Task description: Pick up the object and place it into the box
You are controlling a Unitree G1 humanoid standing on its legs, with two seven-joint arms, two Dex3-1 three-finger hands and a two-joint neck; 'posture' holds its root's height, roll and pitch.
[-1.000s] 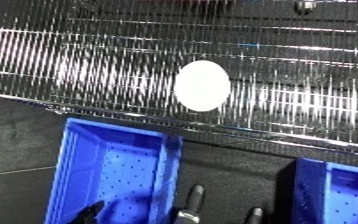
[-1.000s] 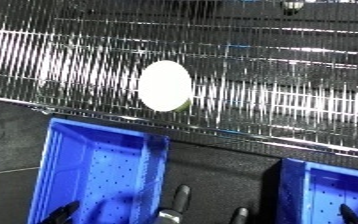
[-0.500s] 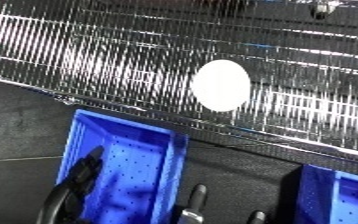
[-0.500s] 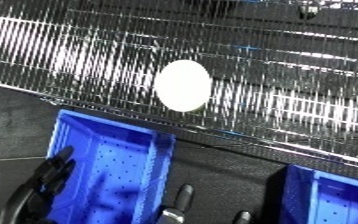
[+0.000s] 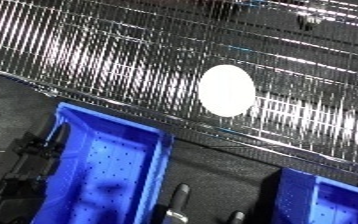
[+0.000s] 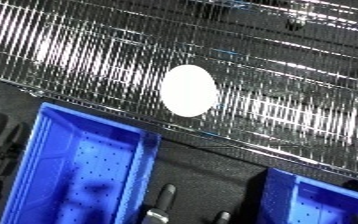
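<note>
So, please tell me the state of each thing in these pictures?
White oval object: lying on the wire shelf, not held.
Wire shelf: carries only the white oval object.
Left blue bin: open, nothing inside.
Right blue bin: open, only partly in view.
Left robot hand: beside the left blue bin, holding nothing.

Left robot hand [image 5: 24,165] beside the left blue bin (fingers visible)
</note>
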